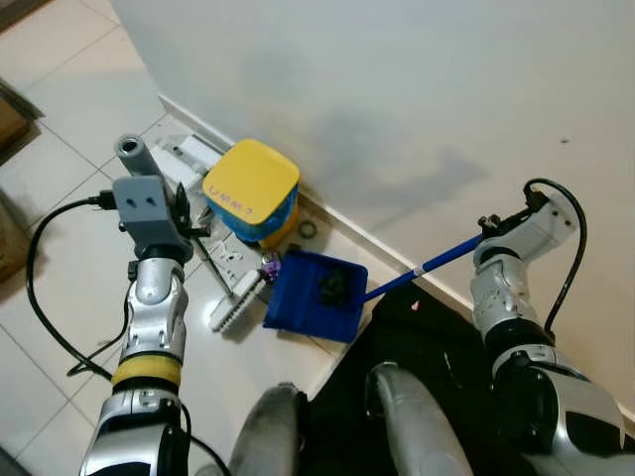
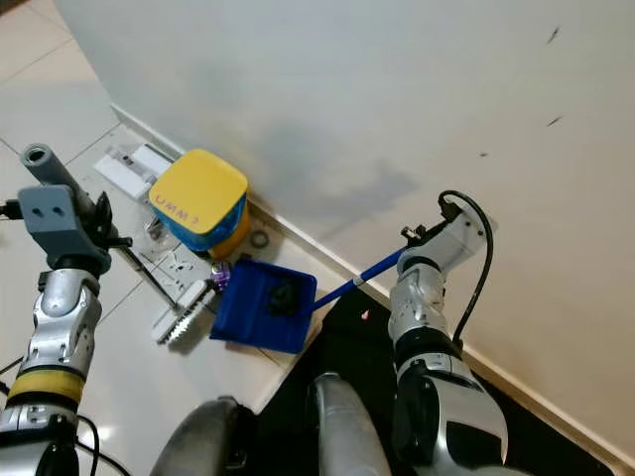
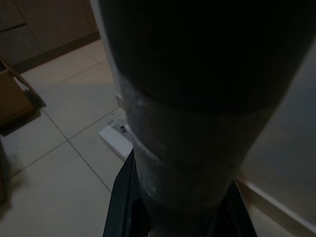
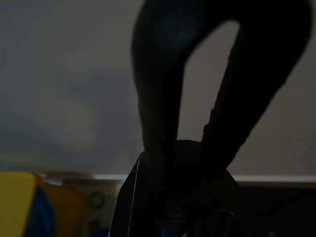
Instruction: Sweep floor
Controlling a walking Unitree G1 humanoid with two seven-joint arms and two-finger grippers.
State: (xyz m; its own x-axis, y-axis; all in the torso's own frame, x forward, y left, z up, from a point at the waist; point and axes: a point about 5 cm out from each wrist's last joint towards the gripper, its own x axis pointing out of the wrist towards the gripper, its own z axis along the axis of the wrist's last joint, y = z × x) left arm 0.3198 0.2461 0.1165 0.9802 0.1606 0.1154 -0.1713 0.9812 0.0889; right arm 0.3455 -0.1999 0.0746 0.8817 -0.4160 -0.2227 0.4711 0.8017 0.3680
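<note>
A blue dustpan (image 1: 316, 295) rests on the tiled floor by the wall, with dark debris (image 1: 327, 288) inside it. Its long blue handle (image 1: 422, 268) runs up to my right gripper (image 1: 488, 230), which is shut on the handle's end. A white brush head (image 1: 236, 305) lies on the floor just left of the pan, next to a small purple bit (image 1: 270, 265). The broom's grey handle (image 1: 132, 154) rises past my left gripper (image 1: 184, 213), which is shut on it. In the left wrist view the grey handle (image 3: 182, 148) stands between the fingers.
A yellow container with a blue liner and a yellow lid (image 1: 251, 188) stands against the baseboard behind the dustpan. Flat white pieces (image 1: 190, 151) lie left of it and a small ring (image 1: 308, 230) to its right. A black mat (image 1: 427, 347) lies under my legs. A black cable (image 1: 45, 297) trails on the left.
</note>
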